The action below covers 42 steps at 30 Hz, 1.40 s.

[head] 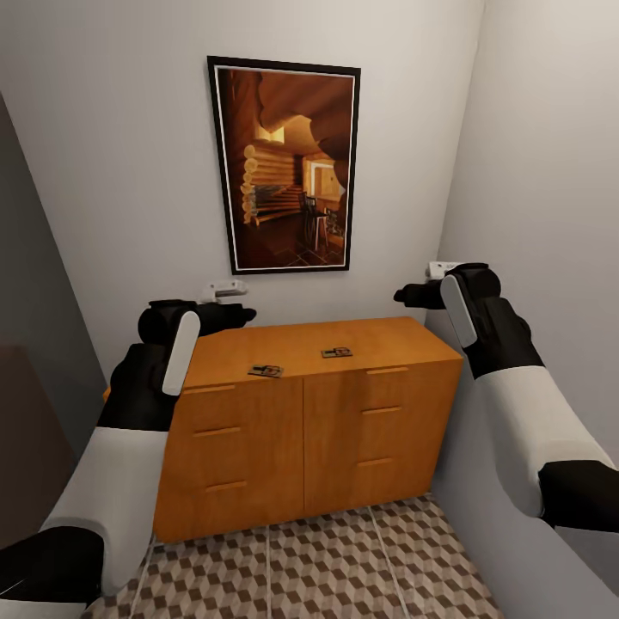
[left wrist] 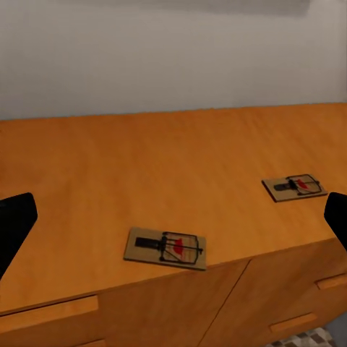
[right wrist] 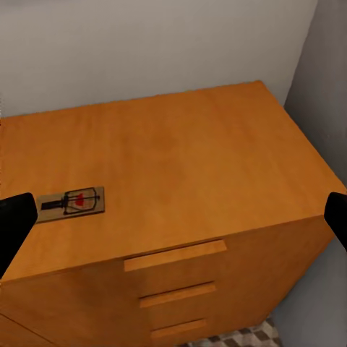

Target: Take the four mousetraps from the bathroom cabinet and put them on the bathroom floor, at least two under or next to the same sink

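Note:
The orange-brown cabinet (head: pixel 301 421) stands against the far wall. Two mousetraps lie flat on its top: one near the front edge left of centre (head: pixel 266 370), one further right (head: pixel 337 352). My left gripper (head: pixel 238 315) hovers open above the cabinet's left end, up and left of the nearer trap. The left wrist view has both traps (left wrist: pixel 165 248) (left wrist: pixel 293 187) between its dark fingertips (left wrist: pixel 16 220). My right gripper (head: pixel 407 295) is open above the right end; its wrist view shows one trap (right wrist: pixel 71 204). Cube-patterned bathroom floor (head: pixel 327 567) lies below. The sink is out of view.
A framed picture (head: pixel 284 163) hangs above the cabinet. A pale wall (head: pixel 550 172) runs close along the cabinet's right side, and a dark surface (head: pixel 34 361) borders the left. The cabinet front has slim bar handles (head: pixel 217 431).

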### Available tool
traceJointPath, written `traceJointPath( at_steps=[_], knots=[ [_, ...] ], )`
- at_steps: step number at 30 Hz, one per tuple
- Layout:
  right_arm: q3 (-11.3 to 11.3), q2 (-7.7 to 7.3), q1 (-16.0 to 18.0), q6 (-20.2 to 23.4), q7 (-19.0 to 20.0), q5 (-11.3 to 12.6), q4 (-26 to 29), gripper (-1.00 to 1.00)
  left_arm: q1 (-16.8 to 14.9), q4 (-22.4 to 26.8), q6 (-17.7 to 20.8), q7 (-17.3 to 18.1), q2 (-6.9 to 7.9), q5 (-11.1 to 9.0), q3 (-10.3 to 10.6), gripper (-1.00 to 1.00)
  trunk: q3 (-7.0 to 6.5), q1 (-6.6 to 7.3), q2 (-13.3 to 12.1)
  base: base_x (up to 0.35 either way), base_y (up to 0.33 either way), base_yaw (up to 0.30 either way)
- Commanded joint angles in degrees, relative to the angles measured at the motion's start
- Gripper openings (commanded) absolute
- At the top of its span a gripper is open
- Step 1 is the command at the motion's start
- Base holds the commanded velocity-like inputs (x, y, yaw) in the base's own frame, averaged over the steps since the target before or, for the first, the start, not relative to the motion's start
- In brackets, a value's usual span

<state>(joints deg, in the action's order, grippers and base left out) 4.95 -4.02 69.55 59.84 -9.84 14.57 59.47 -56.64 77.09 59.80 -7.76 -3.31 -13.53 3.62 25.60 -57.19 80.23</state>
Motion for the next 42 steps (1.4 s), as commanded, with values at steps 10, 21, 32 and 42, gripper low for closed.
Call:
traceJointPath(
  at_steps=[10, 21, 32, 42],
  knots=[
    [0.23, -0.03, 0.05, 0.16, -0.54, 0.63, 0.03, 1.0, -0.05, -0.76, 0.2, -0.63, 0.05, -0.6, 0.07, 1.0, 0.07, 0.0, 0.04, 0.06, 0.0, 0.0],
    [0.24, 0.03, 0.05, 0.16, -0.95, 0.03, 0.0, 1.0, -0.05, -1.41, 0.2, -0.68, 0.17, -0.55, 0.1, 1.0, 0.07, 0.0, 0.04, 0.287, 0.0, 0.0],
    [0.24, 0.0, 0.05, 0.16, -1.01, -0.12, 0.02, 1.0, -0.05, -1.49, 0.2, -0.62, 0.23, -0.71, 0.14, 1.0, 0.07, 0.0, 0.04, 0.107, 0.0, -0.001],
    [0.16, 0.05, 0.05, 0.16, -1.17, -0.31, 0.03, 1.0, -0.05, -2.98, 0.2, -0.35, 0.24, -1.25, 0.22, 1.0, -0.17, 0.0, 0.04, 0.009, 0.0, -0.164]
  ],
)
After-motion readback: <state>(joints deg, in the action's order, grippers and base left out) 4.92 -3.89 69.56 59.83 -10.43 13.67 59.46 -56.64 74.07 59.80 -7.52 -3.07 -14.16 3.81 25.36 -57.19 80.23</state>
